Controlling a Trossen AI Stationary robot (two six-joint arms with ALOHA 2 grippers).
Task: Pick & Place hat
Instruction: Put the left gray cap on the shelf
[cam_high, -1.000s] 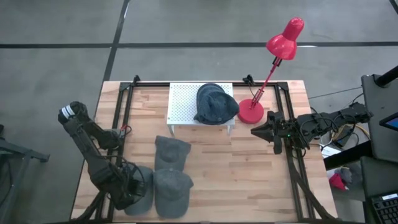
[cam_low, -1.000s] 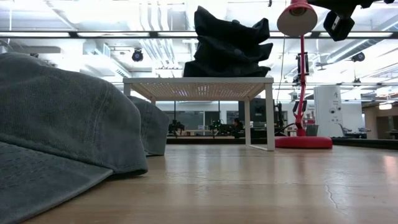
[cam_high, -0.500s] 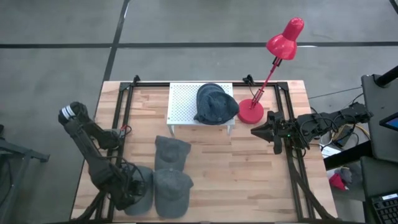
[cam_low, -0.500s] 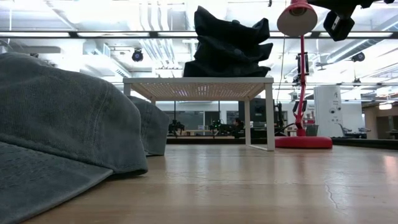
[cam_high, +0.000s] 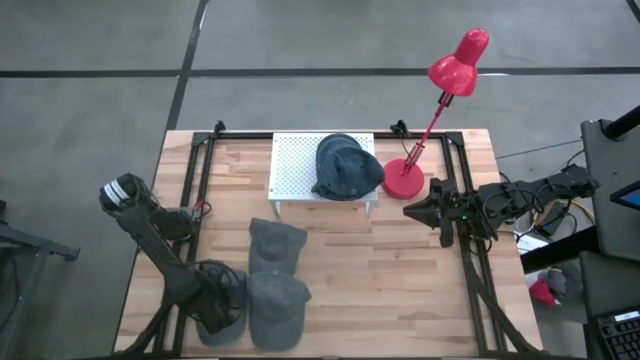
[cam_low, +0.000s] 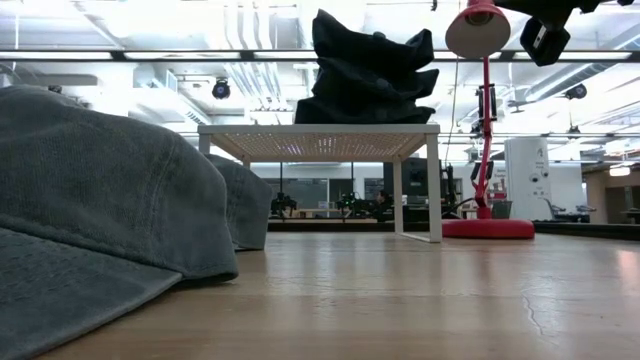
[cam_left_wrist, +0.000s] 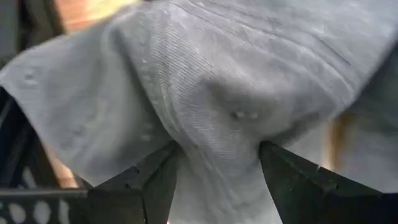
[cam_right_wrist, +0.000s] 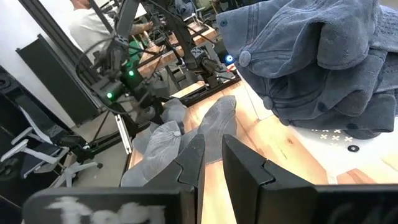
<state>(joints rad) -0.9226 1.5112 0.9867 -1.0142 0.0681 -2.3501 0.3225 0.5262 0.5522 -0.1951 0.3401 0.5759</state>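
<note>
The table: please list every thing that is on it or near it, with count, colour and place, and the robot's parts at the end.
hats on the table: three, grey, near the front left, overlapping
hats on the rack: dark blue-grey pile, count unclear
rack: one, white, perforated, back centre
lamp: one, red, right of the rack
table: one, light wood
left gripper: front left corner, fingers either side of a fold of the leftmost hat
right gripper: right edge, near the lamp, shut, empty

place: robotics lab | evidence: wooden tabletop (cam_high: 390, 270) on bare concrete floor (cam_high: 300, 100); strip ceiling lights (cam_low: 250, 55); more robot rigs (cam_right_wrist: 124, 74) and office chair (cam_right_wrist: 37, 155) beyond
</note>
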